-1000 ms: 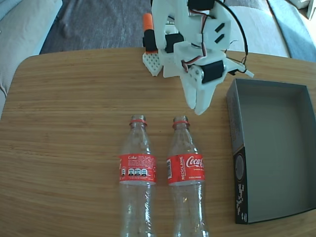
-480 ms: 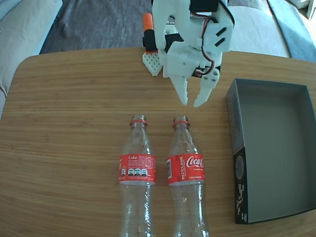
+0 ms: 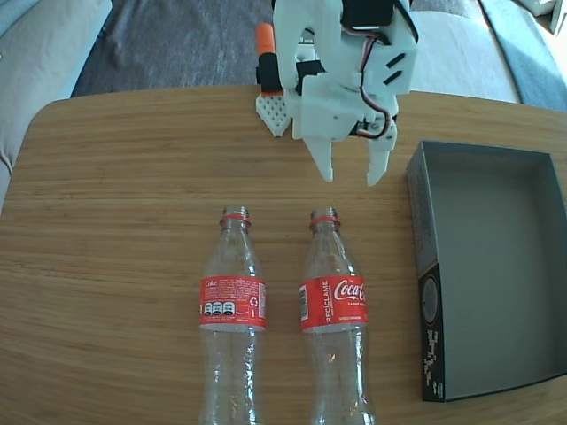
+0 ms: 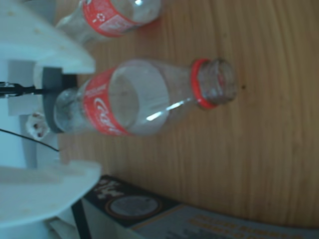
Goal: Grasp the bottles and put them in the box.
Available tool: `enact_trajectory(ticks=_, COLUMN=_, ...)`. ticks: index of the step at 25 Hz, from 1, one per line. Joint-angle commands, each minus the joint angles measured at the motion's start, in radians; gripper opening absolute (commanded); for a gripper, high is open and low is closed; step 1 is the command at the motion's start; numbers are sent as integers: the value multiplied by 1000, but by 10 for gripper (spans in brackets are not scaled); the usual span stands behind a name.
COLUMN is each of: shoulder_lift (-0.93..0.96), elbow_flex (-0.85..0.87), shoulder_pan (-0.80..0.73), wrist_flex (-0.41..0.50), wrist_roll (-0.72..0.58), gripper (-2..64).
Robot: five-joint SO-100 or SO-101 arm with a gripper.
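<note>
Two clear bottles with red labels lie side by side on the wooden table, necks pointing toward the arm: the left bottle (image 3: pixel 232 305) and the right bottle (image 3: pixel 332 301). My white gripper (image 3: pixel 351 179) hangs open above the table, just beyond the right bottle's mouth, holding nothing. In the wrist view the gripper (image 4: pixel 94 117) has its fingers (image 4: pixel 47 47) spread either side of the right bottle (image 4: pixel 144 97), well above it. The other bottle (image 4: pixel 117 15) shows at the top edge. The dark grey box (image 3: pixel 423 221) stands empty on the right, and its printed side (image 4: pixel 149 209) shows in the wrist view.
The arm's white and orange base (image 3: pixel 270 80) stands at the table's back edge. The rounded table edge (image 3: pixel 35 124) curves at the left. A grey sofa and carpet lie beyond the table. Bare wood spreads left of the bottles.
The gripper has turned from side-on to face the camera, and its fingers have spread from shut to half open. The left bottle has shifted slightly left, away from the right one.
</note>
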Motion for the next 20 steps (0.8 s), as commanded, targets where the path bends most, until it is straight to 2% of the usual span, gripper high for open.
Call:
enact_trajectory(ticks=1, shoulder_lift=3, elbow_flex=-3, shoulder_pan=-3, wrist_flex=-18, wrist_roll=-2, gripper=200)
enact_trajectory(ticks=5, shoulder_lift=3, elbow_flex=40, shoulder_pan=2, wrist_flex=-18, wrist_roll=0, gripper=220)
enact_trajectory(ticks=8, shoulder_lift=2, elbow_flex=46, shoulder_pan=37, wrist_flex=-18, wrist_roll=0, gripper=329)
enact_trajectory(ticks=10, shoulder_lift=-23, elbow_flex=43, shoulder_pan=60, wrist_flex=-17, wrist_roll=0, gripper=366)
enact_trajectory(ticks=16, shoulder_lift=-175, elbow_flex=-23, shoulder_pan=83, wrist_flex=-26, wrist_roll=-2, gripper=368)
enact_trajectory(ticks=20, shoulder_lift=-202, elbow_flex=-12, shoulder_pan=77, wrist_flex=-107, wrist_roll=0, gripper=368)
